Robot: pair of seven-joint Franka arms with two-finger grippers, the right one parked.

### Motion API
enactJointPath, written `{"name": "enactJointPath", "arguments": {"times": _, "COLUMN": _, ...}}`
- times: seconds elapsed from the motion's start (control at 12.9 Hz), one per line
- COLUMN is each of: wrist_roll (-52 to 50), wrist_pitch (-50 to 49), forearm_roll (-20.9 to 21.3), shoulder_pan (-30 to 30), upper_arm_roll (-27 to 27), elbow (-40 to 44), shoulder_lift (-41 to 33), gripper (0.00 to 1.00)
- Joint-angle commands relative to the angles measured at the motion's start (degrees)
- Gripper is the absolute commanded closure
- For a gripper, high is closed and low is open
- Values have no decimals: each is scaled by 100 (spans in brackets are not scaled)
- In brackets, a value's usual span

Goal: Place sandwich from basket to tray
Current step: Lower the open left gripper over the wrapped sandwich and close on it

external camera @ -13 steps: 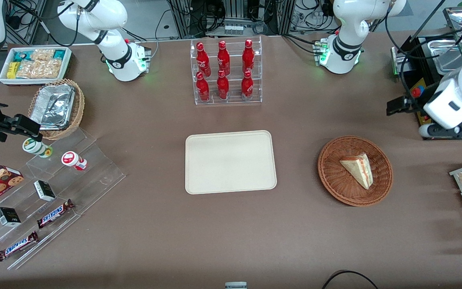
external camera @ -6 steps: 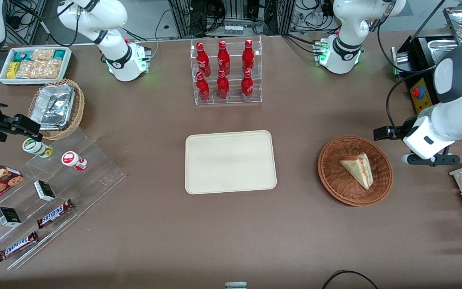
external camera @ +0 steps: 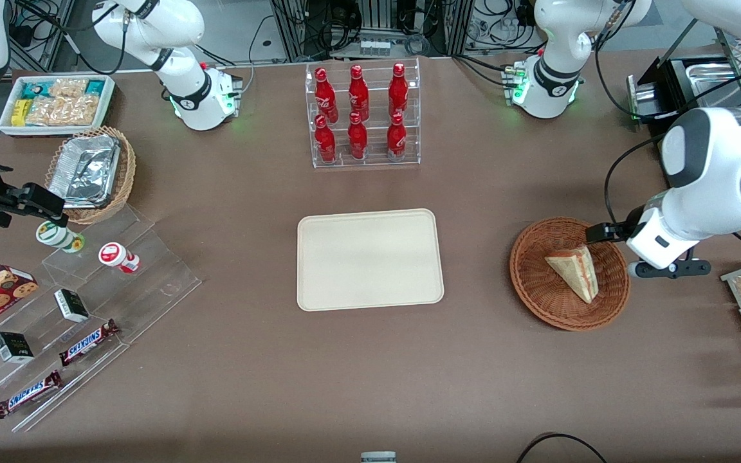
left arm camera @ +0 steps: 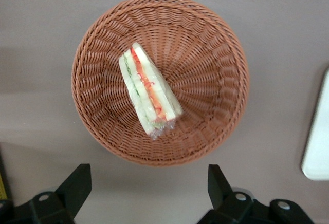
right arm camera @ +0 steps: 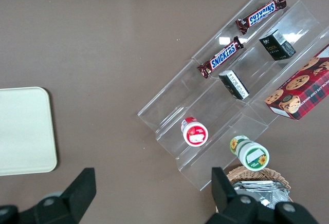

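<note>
The gripper [left arm camera: 146, 190] hangs above the table just outside the basket [external camera: 533, 292], at the rim on the working arm's side, with its two fingers [left arm camera: 76, 187] spread wide and nothing between them. The sandwich [left arm camera: 148, 95] lies inside the basket, a little off the middle, standing on its crust edge so that its striped red and green cut side shows upward in the wrist camera. From the tool, the wedge sits just ahead and below, toward the tray [external camera: 309, 299]; it is not yet under the open fingers, and the basket rim stands between them. What matters for the pickup, as I read it, is the wedge's long axis: in the wrist view it runs slantwise from its narrow end down to its broad wrapped end, roughly crosswise to the line joining the two fingertips but tilted off square. So I would expect the arm to need a short advance over the rim and perhaps a small wrist turn, so the fingers close across the bread faces and not along the length. The tray lies bare, well apart from the basket, toward the parked arm's end, so the carry is a plain sideways one.
</note>
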Motion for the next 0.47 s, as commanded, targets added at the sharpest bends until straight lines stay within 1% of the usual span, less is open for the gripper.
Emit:
{"name": "enactJointPath", "arguments": {"times": 0.0, "wrist_roll": -477, "wrist_pitch": 640, "forearm_roll": 133, "shoulder_pan": 36, "upper_arm_roll": -40, "elbow": -667, "shoulder_lift": -312, "gripper": 0}}
{"name": "enactJointPath", "arguments": {"times": 0.23, "wrist_roll": -1258, "wrist_pitch": 1395, "forearm_roll": 124, "shoulder_pan": 36, "upper_arm_roll": -40, "elbow": -1177, "shoulder_lift": -400, "gripper": 0}}
{"name": "enactJointPath", "arguments": {"times": 0.39, "wrist_roll": -1978, "wrist_pitch": 1818, "forearm_roll": 124, "shoulder_pan": 36, "upper_arm_roll": -40, "elbow": -1380, "shoulder_lift": -365, "gripper": 0}}
